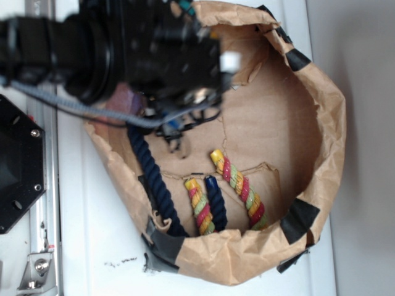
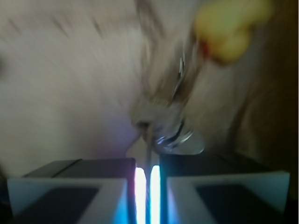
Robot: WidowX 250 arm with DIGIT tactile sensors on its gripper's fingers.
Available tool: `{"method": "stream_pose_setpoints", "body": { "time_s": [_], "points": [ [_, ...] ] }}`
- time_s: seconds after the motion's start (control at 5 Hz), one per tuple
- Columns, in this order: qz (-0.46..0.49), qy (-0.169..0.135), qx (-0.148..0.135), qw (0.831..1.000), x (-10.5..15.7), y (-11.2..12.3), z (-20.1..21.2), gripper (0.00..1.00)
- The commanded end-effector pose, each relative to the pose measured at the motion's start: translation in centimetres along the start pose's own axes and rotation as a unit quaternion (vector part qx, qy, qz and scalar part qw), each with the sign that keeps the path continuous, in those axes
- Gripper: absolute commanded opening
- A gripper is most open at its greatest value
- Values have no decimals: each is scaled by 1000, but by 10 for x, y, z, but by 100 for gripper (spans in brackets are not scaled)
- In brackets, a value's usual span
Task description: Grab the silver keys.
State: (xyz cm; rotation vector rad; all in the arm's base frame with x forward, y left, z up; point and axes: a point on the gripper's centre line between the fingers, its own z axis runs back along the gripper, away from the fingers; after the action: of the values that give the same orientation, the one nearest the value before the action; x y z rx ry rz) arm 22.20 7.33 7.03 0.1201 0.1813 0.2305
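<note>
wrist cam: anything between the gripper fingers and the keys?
Nothing separate. In the wrist view the gripper is nearly closed on a thin wire of the keys, which hang just beyond the fingers. The blurred yellow duck lies farther off.

Soft daylight outside, heavy blur and glare at the wrist.

The exterior view is showing bright, even light on the white table [image 1: 92, 246], with the black arm [image 1: 123, 43] sitting out of focus and the paper bin [image 1: 327, 123] casting only faint shade inside. The wrist view is smearing almost everything: the silver keys [image 2: 175, 126] are streaking with small glints, the yellow duck [image 2: 229, 28] is melting into a blob, and a white-blue glare is burning through the narrow slit at the gripper [image 2: 147, 186].
</note>
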Motion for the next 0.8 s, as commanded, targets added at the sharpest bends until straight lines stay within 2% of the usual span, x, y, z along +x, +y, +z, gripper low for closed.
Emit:
{"method": "stream_pose_setpoints", "body": {
  "time_s": [0.0,0.2,0.4,0.6],
  "points": [
    [-30,-115,-118,986,-10,-20,126,0],
    [-43,-152,-111,981,-19,-29,136,0],
    [-27,-131,-106,985,-1,-27,128,0],
    [-14,-117,-111,987,5,-26,127,0]
  ]
}}
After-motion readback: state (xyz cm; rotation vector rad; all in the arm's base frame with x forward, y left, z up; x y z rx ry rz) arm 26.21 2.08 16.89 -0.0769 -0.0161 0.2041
